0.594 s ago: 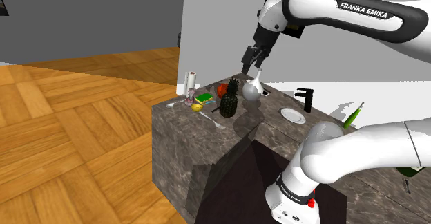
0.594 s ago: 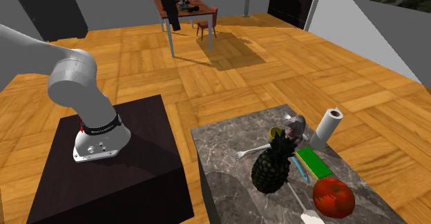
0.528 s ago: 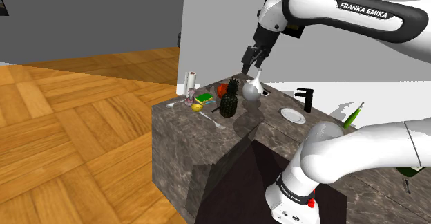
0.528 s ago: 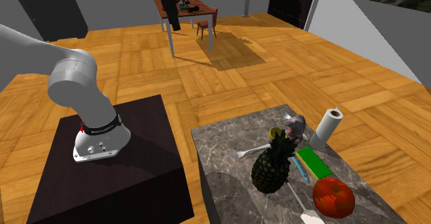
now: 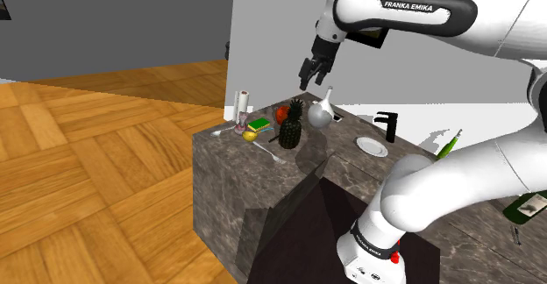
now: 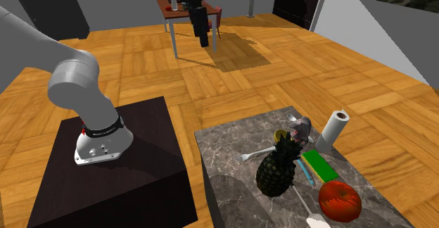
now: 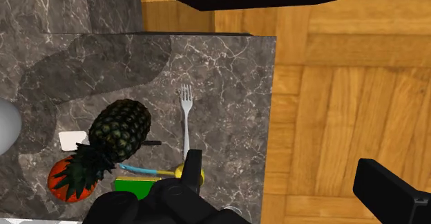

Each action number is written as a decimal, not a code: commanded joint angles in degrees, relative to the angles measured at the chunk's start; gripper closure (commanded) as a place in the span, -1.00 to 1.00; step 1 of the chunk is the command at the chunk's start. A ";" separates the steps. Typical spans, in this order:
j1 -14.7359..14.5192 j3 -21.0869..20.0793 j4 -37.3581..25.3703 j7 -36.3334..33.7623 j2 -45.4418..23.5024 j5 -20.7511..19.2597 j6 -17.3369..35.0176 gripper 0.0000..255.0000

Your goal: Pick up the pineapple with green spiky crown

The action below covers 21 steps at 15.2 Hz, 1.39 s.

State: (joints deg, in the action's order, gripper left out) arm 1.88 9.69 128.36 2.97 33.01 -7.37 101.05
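One pineapple (image 5: 290,131) on the surface (image 5: 311,147): likely heavy, rigid, rough-skinned. Grasp the body, not the crown (image 5: 295,107). Gripper (image 5: 309,74), fingers apart, hovers at its 1 o'clock, shoulder view.

White capitals spelling "FRANKA EMIKA" run along the dark band of the arm's upper link (image 5: 414,7), at about one o'clock in the shoulder view. Small white marks on the black ring of the arm's base (image 5: 375,245), near five o'clock, cannot be read.
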 commanded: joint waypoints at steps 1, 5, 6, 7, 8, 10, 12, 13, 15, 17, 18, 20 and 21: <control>0.45 2.46 -2.18 2.26 -4.08 0.01 1.32 -1.00; 0.97 6.49 -7.00 6.12 -12.31 1.25 3.29 -1.00; 1.10 7.46 -8.36 7.15 -14.46 1.76 3.67 -1.00; 1.24 8.41 -9.79 8.21 -16.64 2.34 3.99 -1.00; 1.40 9.34 -11.28 9.29 -18.86 3.00 4.25 -1.00; 1.81 11.09 -14.47 11.53 -23.43 4.57 4.59 -1.00; 2.42 12.64 -17.95 13.84 -28.16 6.44 4.67 -1.00; 2.81 13.33 -19.81 15.01 -30.58 7.48 4.60 -1.00; 3.82 14.51 -23.77 17.33 -35.54 9.71 4.21 -1.00; 5.16 15.37 -28.08 19.55 -40.64 12.07 3.49 -1.00; 5.97 15.67 -30.39 20.60 -43.23 13.26 3.01 -1.00; 7.82 16.04 -35.32 22.51 -48.48 15.62 1.77 -1.00; 8.88 16.09 -37.98 23.35 -51.15 16.75 1.02 -1.00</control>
State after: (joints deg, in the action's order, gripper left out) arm 9.66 25.59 93.17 25.22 -15.42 8.16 102.94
